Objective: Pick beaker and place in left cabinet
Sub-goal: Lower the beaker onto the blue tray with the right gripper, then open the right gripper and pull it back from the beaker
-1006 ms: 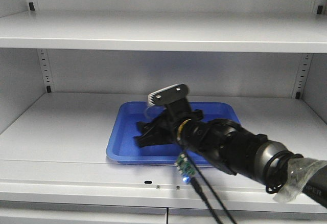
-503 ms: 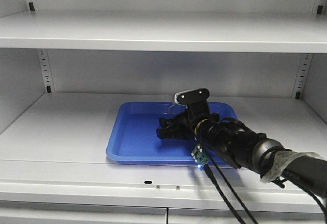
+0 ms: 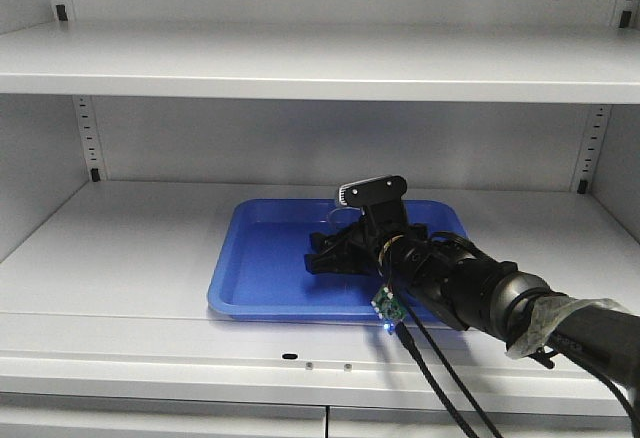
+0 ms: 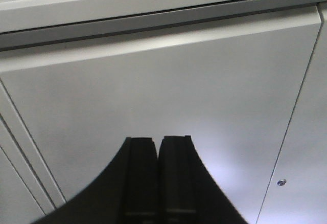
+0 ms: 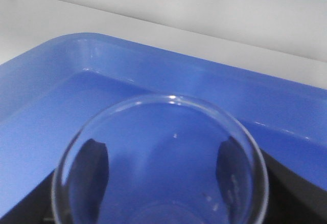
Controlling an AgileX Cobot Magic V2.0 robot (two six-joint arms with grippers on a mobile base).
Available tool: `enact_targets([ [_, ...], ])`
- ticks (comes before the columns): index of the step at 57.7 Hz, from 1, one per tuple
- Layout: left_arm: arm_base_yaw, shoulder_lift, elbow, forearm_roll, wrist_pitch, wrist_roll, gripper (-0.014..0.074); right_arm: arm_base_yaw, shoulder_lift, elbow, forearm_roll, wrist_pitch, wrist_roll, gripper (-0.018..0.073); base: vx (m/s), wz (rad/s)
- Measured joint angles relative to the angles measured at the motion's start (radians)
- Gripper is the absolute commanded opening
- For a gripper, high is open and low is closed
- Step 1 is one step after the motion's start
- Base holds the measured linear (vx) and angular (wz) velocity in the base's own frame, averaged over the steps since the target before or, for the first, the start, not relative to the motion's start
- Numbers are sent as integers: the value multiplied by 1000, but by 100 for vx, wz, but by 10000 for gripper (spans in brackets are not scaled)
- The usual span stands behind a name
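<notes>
Pale grey metal made up the left cabinet (image 3: 150, 248), with wide flat shelves and slotted uprights at its back corners. On its middle shelf we saw a blue rectangular plastic tray (image 3: 260, 268), lying flat near the front edge. Our right arm, black and trailing dark cables (image 3: 430, 368), reached in from the lower right, and its right gripper (image 3: 335, 253) hung low over the right half of the tray. In the right wrist view we looked at a shallow slant down on the small clear glass beaker (image 5: 158, 157), its round rim open toward the camera and the blue tray floor showing through the glass. One dark finger (image 5: 94, 165) pressed against each side of the beaker wall, so the jaws were partly closed and gripping it. We could not tell whether the beaker's base touched the tray. A small green circuit board (image 3: 385, 308) with a lit blue spot hung under the wrist. The left gripper (image 4: 157, 183) faced a plain grey cabinet door (image 4: 153, 81), its two black fingers pressed together with nothing between them.
</notes>
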Motion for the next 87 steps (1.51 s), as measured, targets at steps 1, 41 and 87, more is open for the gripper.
enact_targets([
  [1,0,0,0,0,0,0,-6,0,0,0,0,3,0,466,0,0],
  [41,0,0,0,0,0,0,-6,11,-158,188,-1,75,44,610,0,0],
  [87,0,0,0,0,0,0,-6,21,-714,674,-1,86,44,587,0,0],
])
